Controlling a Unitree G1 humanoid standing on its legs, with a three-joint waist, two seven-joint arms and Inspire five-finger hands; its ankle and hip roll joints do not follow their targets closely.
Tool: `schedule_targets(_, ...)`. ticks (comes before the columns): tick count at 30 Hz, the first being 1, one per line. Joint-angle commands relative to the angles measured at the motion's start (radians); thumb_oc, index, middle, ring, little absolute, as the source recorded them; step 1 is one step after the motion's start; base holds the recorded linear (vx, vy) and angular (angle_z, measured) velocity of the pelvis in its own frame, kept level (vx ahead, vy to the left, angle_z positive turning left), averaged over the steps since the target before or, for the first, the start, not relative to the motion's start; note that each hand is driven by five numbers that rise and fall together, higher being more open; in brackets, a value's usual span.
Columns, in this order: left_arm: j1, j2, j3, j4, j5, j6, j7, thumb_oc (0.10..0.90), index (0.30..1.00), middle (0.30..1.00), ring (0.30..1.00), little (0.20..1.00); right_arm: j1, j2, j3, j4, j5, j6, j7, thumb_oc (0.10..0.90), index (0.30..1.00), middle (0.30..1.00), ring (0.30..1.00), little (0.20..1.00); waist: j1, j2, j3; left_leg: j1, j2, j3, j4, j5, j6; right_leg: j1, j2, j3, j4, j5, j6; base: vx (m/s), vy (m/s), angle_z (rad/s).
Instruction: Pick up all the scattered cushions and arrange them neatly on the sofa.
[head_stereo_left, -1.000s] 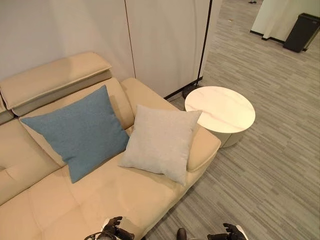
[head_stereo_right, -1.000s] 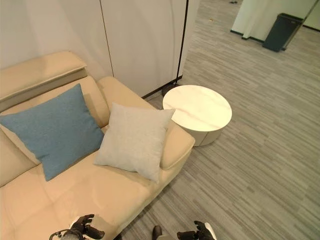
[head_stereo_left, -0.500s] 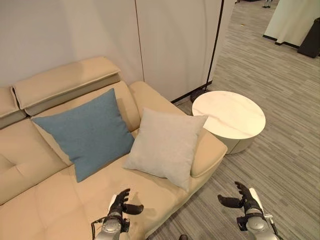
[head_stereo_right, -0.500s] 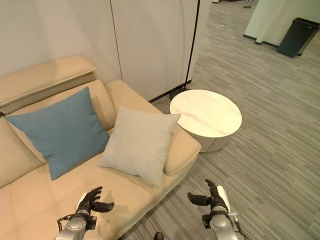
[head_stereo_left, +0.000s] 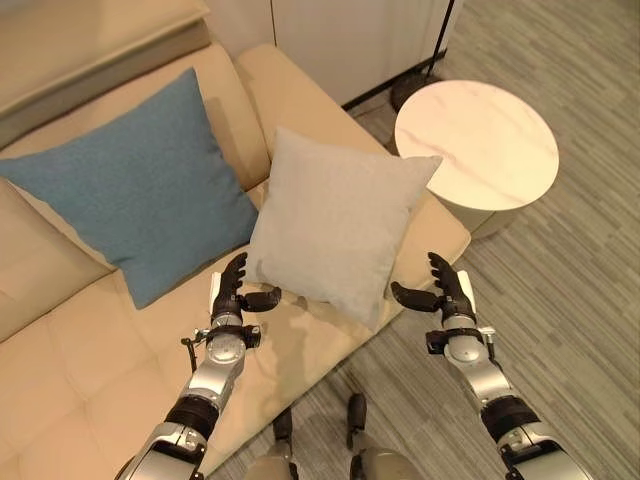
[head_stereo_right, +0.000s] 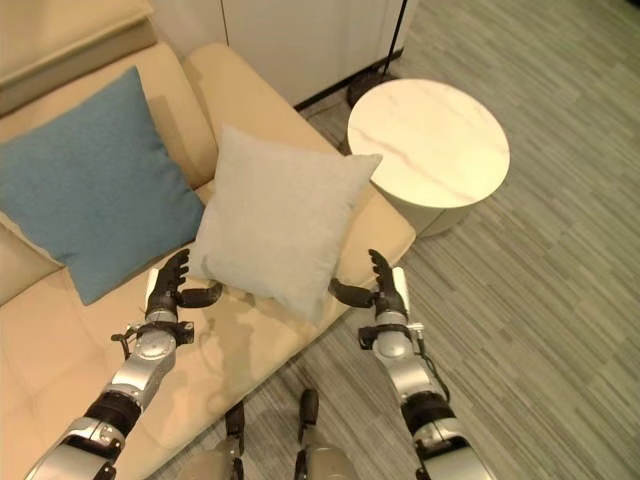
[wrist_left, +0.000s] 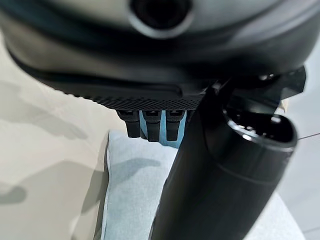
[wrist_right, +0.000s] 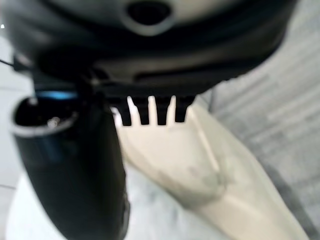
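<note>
Centrally, a square light-grey fabric cushion (head_stereo_left: 338, 233) leans on the armrest end of the cream leather sofa (head_stereo_left: 90, 360), its lower right corner at the seat's front edge. Beside it, a square blue fabric cushion (head_stereo_left: 128, 190) leans against the backrest, its edge just beside the grey one. My left hand (head_stereo_left: 232, 296) is raised at the grey cushion's lower left corner, fingers straight and spread, thumb (head_stereo_left: 262, 298) pointing toward the fabric. My right hand (head_stereo_left: 446, 291) is raised at the lower right corner, over the grey striped carpet floor (head_stereo_left: 570, 300), fingers likewise straight and wide, thumb turned inward. Neither hand holds anything; whether the thumbs touch the cushion cannot be told. Beyond the armrest stands a round white marble-patterned side table (head_stereo_left: 478, 142), close to the sofa's end and just beside the grey cushion's upper corner. A dark round base with a thin pole (head_stereo_left: 412, 88) stands behind that tabletop. From the left wrist, pale cushion fabric (wrist_left: 130, 200) shows past my fingers with a sliver of blue behind them; from the right wrist, the cream armrest (wrist_right: 200, 165) and carpet show.
</note>
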Motion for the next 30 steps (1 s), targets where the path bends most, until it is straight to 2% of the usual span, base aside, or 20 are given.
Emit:
schedule_targets(1,-0.101,0.027,-0.026,0.025,-0.012,-0.110,0.047,0.800,0.900,0.900,0.900,0.900,-0.069,0.003,-0.025,0.008,0.030,-0.091,-0.045,0.800,0.900,0.900,0.900,0.900,0.004,-0.039,-0.038,-0.040,-0.048,-0.019,0.081,-0.093,-0.002,0.042,-0.027,0.019,0.013,-0.086,0.096,0.00,0.000,0.00)
schedule_targets(10,-0.045,-0.006,-0.048,-0.049,-0.027,-0.130,0.038,0.800,0.900,0.900,0.900,0.900,-0.083,0.063,0.013,0.070,0.056,-0.081,-0.033,0.800,0.900,0.900,0.900,0.900,0.031,-0.037,-0.027,-0.066,-0.067,-0.034,0.093,-0.094,0.004,0.023,-0.040,0.010,0.018,-0.079,0.093,0.01,0.011,0.02)
schedule_targets(11,-0.045,-0.006,-0.048,-0.049,-0.027,-0.130,0.038,0.800,0.900,0.900,0.900,0.900,-0.083,0.063,0.014,0.070,0.056,-0.081,-0.033,0.772,0.858,0.858,0.858,0.858,0.031,-0.037,-0.027,-0.066,-0.067,-0.034,0.093,-0.094,0.004,0.023,-0.040,0.010,0.018,-0.079,0.093,-0.01,-0.009,0.03)
schedule_targets(12,-0.036,-0.004,-0.053,-0.072,-0.027,-0.136,0.029,0.800,0.900,0.900,0.900,0.900,-0.093,0.064,0.026,0.085,0.054,-0.077,-0.022,0.400,0.300,0.300,0.300,0.300,0.042,-0.038,-0.021,-0.068,-0.068,-0.042,0.093,-0.092,0.004,0.022,-0.040,0.004,0.017,-0.079,0.092,0.00,0.000,0.00)
schedule_targets(17,-0.013,0.007,-0.052,-0.110,-0.032,-0.140,0.014,0.800,0.900,0.900,0.900,0.900,-0.097,0.042,0.030,0.065,0.042,-0.074,-0.014,0.400,0.300,0.300,0.300,0.300,0.056,-0.042,-0.014,-0.063,-0.069,-0.050,0.090,-0.089,0.005,0.028,-0.041,-0.005,0.015,-0.080,0.092,0.00,-0.015,0.15)
schedule_targets(30,0.115,0.041,0.009,-0.221,-0.032,-0.133,-0.039,0.800,0.900,0.900,0.900,0.900,0.010,-0.046,-0.098,-0.102,0.035,-0.099,-0.009,0.400,0.300,0.300,0.300,0.300,0.066,-0.059,-0.021,-0.007,-0.065,-0.065,0.057,-0.088,0.008,0.075,-0.037,-0.021,0.005,-0.094,0.096,0.01,-0.013,0.06)
